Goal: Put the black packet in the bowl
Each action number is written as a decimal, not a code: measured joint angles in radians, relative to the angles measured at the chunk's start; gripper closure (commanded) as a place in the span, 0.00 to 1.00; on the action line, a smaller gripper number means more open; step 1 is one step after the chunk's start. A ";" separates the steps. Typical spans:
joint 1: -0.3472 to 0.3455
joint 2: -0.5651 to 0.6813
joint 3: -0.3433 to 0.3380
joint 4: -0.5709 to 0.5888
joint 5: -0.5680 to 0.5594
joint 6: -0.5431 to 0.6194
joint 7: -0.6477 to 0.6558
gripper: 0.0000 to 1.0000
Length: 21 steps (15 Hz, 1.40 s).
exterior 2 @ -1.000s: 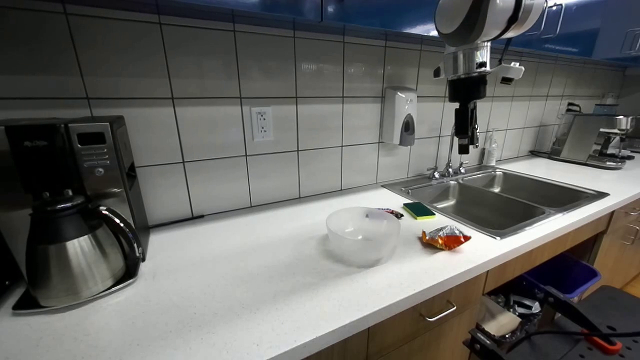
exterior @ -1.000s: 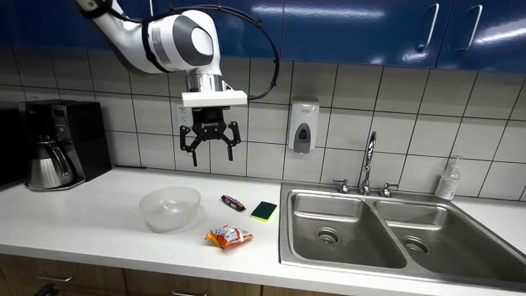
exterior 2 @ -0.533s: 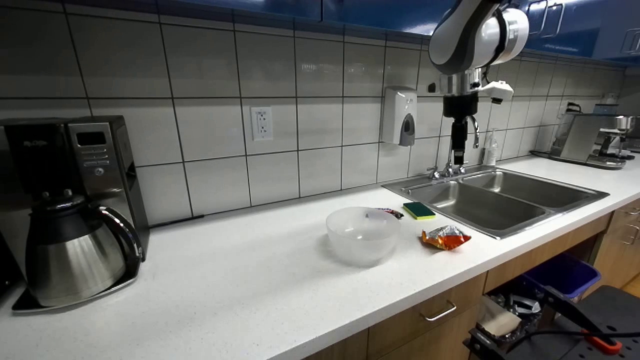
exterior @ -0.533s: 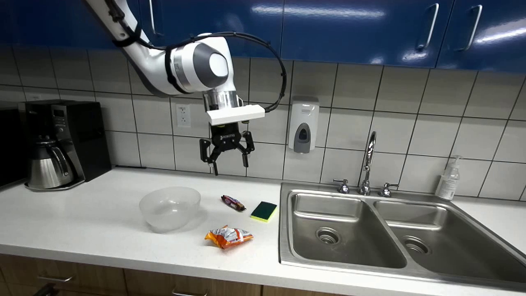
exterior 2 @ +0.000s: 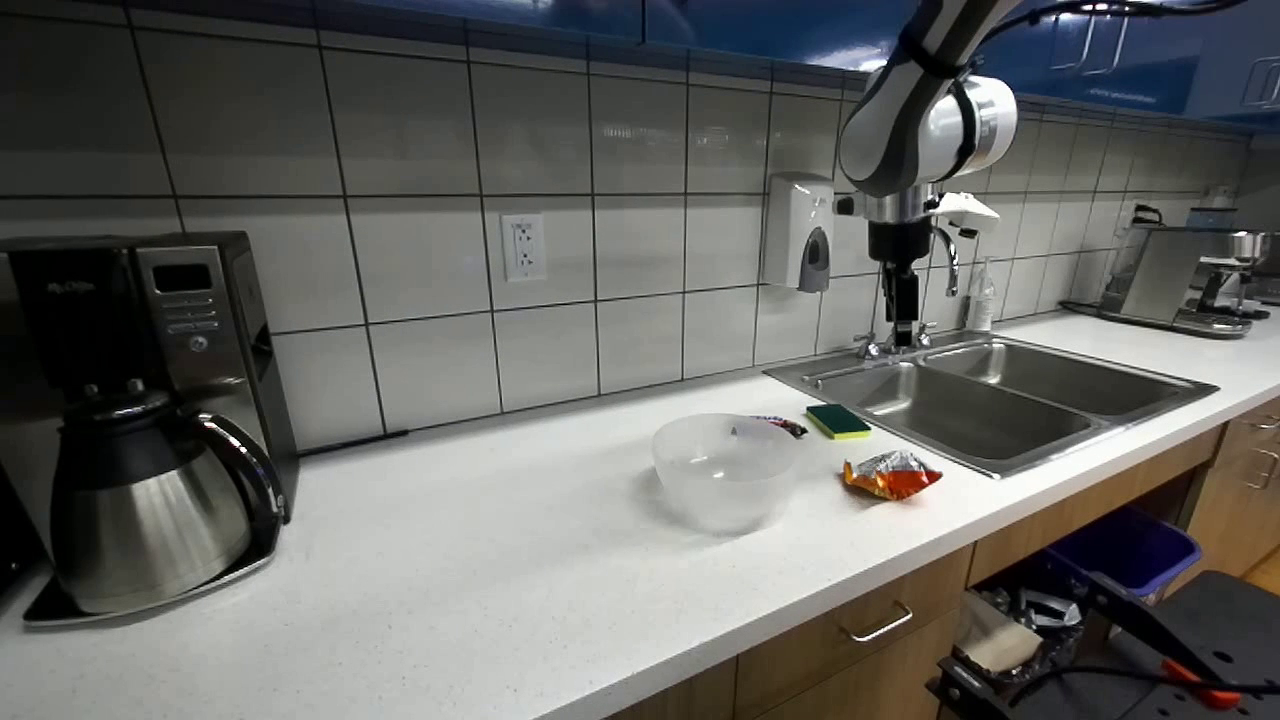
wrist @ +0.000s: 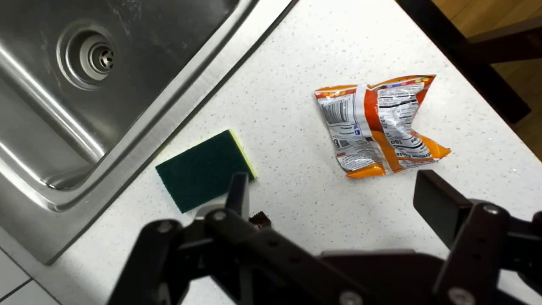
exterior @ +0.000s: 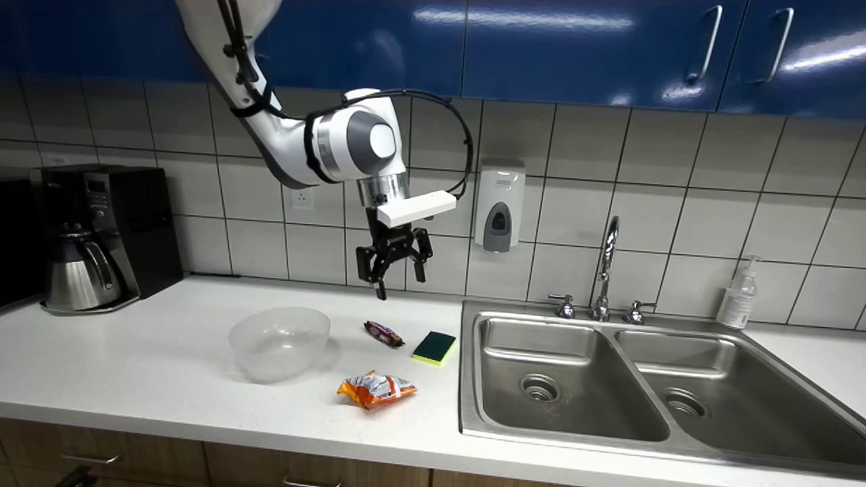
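The black packet (exterior: 384, 334), slim with coloured print, lies on the counter between the bowl and the sponge. In an exterior view it (exterior 2: 790, 427) is partly behind the bowl's rim. In the wrist view only one dark end of the packet (wrist: 260, 220) shows beside the left finger; the gripper hides the rest. The translucent whitish bowl (exterior: 279, 343) stands upright; it also shows in an exterior view (exterior 2: 725, 480) and is out of the wrist view. My gripper (exterior: 400, 283) is open and empty, above the counter near the packet; it also shows in the wrist view (wrist: 332, 182).
A green and yellow sponge (exterior: 434, 346) lies beside the sink (exterior: 468, 379). A crinkly orange-red packet (exterior: 377, 390) lies nearer the counter's front edge. A soap dispenser (exterior: 500, 206) hangs on the tiled wall. A coffee maker (exterior 2: 200, 310) stands at the counter's far end.
My gripper has come down towards the counter, moved right in an exterior view, and turned and tilted a little. It stays open. The packet, bowl and other objects have not moved.
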 measured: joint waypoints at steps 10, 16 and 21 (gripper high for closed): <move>-0.040 0.183 0.069 0.160 0.024 0.072 -0.028 0.00; -0.066 0.263 0.122 0.252 0.078 0.076 -0.028 0.00; -0.071 0.337 0.145 0.331 0.088 0.073 -0.028 0.00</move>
